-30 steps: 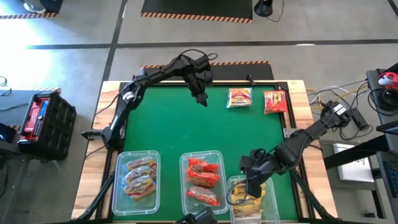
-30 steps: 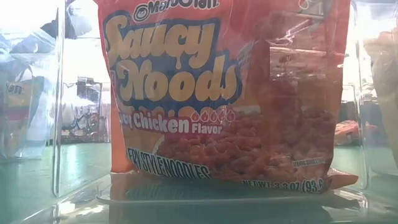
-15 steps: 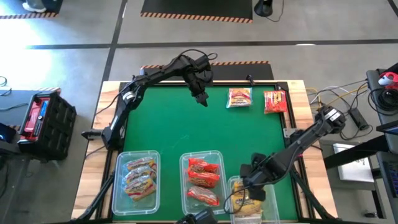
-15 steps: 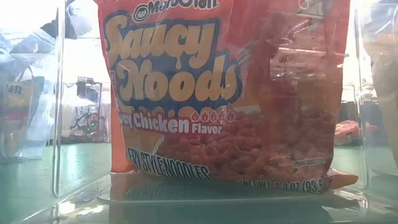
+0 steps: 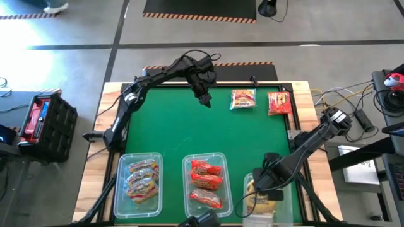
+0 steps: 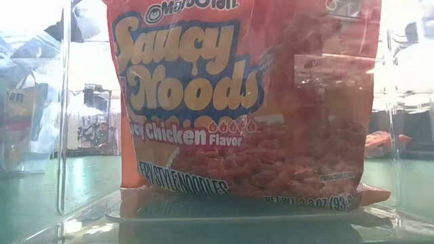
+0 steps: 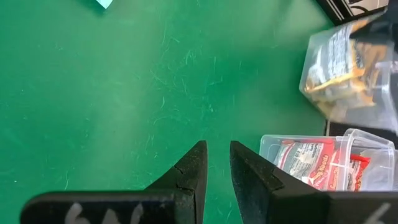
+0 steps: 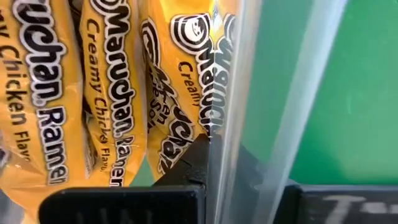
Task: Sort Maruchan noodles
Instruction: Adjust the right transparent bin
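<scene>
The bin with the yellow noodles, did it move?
Yes. The yellow-noodle bin slid right, away from the red-noodle bin, which stayed put. The right gripper is shut on its wall.

The near-right bin (image 5: 264,203) runs off the near edge of the high view, its yellow packets (image 8: 118,87) partly covered by the right gripper (image 5: 260,183). The label on the far-right red packet (image 5: 278,103) is too small to read.

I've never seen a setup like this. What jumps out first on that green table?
Three clear plastic bins along the near edge, each packed with one kind of crinkly noodle packet: orange-pink, red and yellow. The right end effector is shut on the clear wall of the yellow bin. Two loose packets wait at the far edge, near the slightly open left end effector.
</scene>
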You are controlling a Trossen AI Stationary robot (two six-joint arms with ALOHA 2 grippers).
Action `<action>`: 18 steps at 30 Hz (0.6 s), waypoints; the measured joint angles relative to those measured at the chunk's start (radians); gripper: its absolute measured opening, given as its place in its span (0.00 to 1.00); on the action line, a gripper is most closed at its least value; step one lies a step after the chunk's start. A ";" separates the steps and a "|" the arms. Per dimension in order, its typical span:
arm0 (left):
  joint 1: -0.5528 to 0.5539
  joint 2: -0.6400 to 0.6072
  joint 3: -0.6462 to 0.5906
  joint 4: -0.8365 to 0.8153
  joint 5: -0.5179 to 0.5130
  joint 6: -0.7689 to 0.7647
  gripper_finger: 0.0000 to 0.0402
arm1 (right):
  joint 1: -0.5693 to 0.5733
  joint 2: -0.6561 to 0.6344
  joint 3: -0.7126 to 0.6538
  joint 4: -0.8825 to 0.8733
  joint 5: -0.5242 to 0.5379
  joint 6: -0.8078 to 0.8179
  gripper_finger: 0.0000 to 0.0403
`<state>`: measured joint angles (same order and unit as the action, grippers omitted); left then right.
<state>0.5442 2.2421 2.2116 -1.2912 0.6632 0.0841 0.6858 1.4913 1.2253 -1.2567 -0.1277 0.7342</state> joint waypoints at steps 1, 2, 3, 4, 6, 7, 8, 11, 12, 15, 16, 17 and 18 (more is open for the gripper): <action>0.000 0.000 0.000 0.001 0.000 0.000 0.13 | 0.001 -0.006 0.000 -0.019 -0.001 -0.025 0.03; 0.000 0.000 0.000 0.001 0.000 0.000 0.13 | 0.001 -0.012 0.000 -0.036 -0.005 -0.051 0.03; 0.000 0.000 0.000 0.001 0.000 0.000 0.13 | 0.001 -0.019 -0.001 -0.058 -0.010 -0.074 0.03; 0.000 0.000 0.000 0.002 0.000 0.000 0.13 | 0.001 -0.027 -0.002 -0.081 -0.017 -0.084 0.03; 0.000 0.000 0.000 0.003 0.000 0.000 0.13 | 0.001 -0.045 -0.002 -0.107 -0.014 -0.108 0.03; 0.000 0.000 0.000 0.005 0.000 0.000 0.13 | 0.000 -0.052 -0.002 -0.128 -0.007 -0.123 0.03; 0.000 0.000 0.000 0.008 0.000 0.000 0.13 | 0.000 -0.059 -0.002 -0.155 -0.001 -0.139 0.03; 0.000 0.000 0.000 0.013 0.000 0.001 0.13 | 0.003 -0.078 -0.002 -0.230 0.015 -0.172 0.03; 0.000 0.000 0.000 0.018 0.000 0.001 0.13 | 0.003 -0.082 -0.003 -0.246 0.018 -0.174 0.03; 0.000 0.000 0.000 0.021 0.000 0.002 0.13 | 0.001 -0.091 -0.010 -0.248 0.016 -0.174 0.03; 0.000 0.000 0.000 0.022 0.000 0.002 0.13 | 0.001 -0.091 -0.014 -0.237 0.010 -0.173 0.03; 0.000 0.000 0.000 0.025 0.000 0.002 0.13 | 0.002 -0.089 -0.017 -0.228 -0.001 -0.171 0.03; 0.000 0.000 0.000 0.026 0.000 0.002 0.13 | 0.004 -0.084 -0.020 -0.222 -0.009 -0.161 0.03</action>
<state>0.5446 2.2421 2.2116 -1.2648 0.6632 0.0864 0.6895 1.4072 1.2054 -1.4783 -0.1365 0.5728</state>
